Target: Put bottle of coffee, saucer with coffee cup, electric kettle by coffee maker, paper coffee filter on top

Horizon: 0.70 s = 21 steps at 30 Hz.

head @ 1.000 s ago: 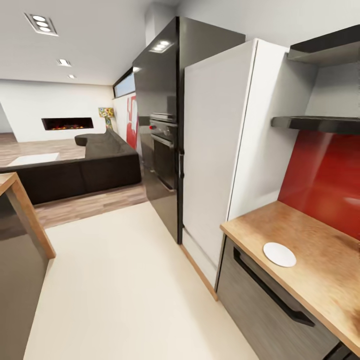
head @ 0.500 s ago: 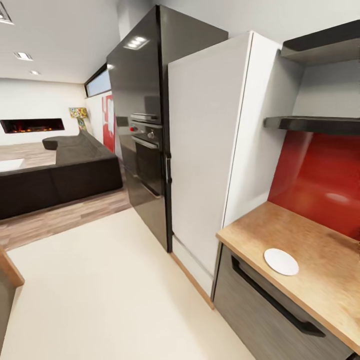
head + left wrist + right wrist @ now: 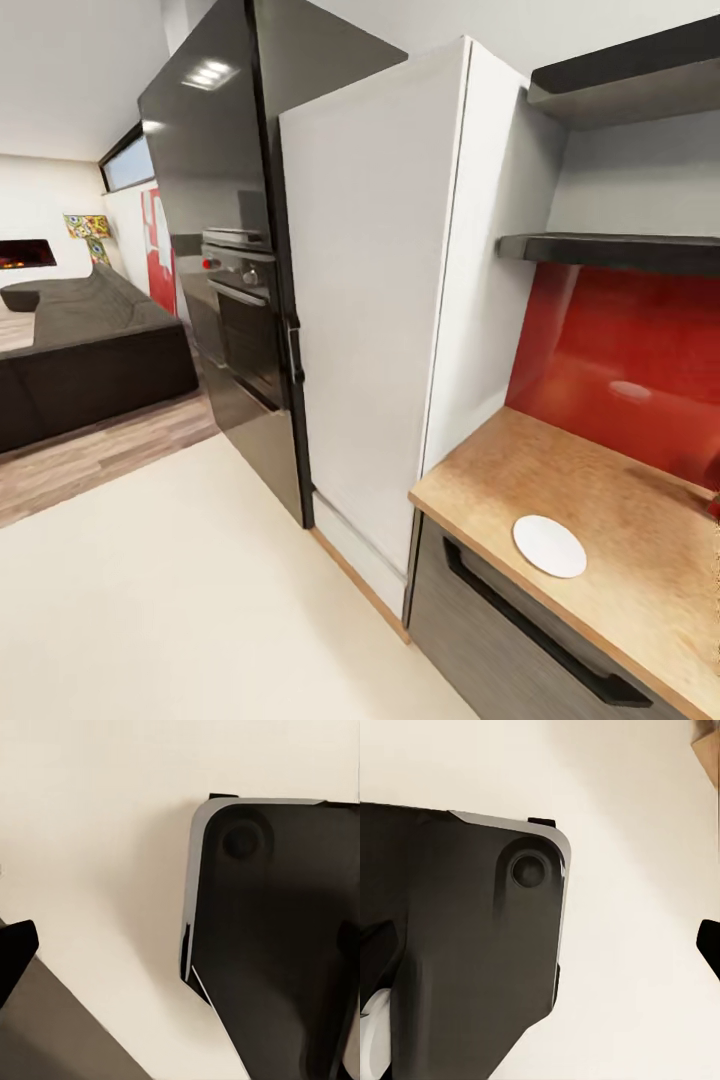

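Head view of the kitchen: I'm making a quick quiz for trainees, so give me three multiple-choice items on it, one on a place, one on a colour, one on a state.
1. Where does the saucer lie?
A. On the kitchen countertop, near its front edge
B. On the lower shelf
C. On the floor

2. What colour is the wall panel behind the countertop?
A. White
B. Red
C. Green

3. What is on the saucer?
A. A coffee cup
B. A paper filter
C. Nothing, it is bare

Answers: 1 A, the white plate rests flat on the wood-grain top above the dark-handled drawer front. 2 B, the glossy panel below the lower kitchen shelf is red. 3 C, the plate's whole white face shows with nothing standing on it.
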Motion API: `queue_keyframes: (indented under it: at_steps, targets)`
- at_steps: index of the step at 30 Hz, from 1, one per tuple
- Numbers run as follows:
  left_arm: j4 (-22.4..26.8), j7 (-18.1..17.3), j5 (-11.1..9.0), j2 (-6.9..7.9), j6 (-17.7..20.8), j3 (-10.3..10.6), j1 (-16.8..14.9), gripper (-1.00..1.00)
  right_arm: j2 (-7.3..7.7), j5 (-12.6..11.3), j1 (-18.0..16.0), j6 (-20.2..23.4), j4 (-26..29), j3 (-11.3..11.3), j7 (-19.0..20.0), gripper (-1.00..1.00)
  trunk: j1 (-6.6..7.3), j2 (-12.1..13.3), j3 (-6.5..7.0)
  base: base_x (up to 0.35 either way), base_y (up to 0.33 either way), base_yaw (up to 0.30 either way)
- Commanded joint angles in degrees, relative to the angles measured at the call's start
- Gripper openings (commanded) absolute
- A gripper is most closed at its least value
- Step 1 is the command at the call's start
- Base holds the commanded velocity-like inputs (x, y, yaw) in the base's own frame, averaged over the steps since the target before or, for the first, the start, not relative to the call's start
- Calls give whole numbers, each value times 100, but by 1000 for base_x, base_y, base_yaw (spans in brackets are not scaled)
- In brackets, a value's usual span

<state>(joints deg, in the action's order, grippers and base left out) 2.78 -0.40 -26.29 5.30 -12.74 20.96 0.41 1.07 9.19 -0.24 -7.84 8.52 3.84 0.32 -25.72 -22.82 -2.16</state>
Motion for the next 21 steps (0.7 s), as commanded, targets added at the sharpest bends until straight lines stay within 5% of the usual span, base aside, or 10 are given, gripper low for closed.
queue_keyframes:
  at_steps: [1,12,21]
  targets:
    - [9,-4,-60,6,-8,45,3,100,-2,56,-3,-15,0,40,3,100,-7,-10,-10,337,33,-269]
    - [3,-4,-61,7,-1,54,3,100,-2,56,-3,-15,0,42,3,100,-7,-10,-10,259,180,-285]
    - [3,-4,-60,6,0,52,3,100,-2,56,-3,-15,0,38,3,100,-7,-10,-10,58,44,-300]
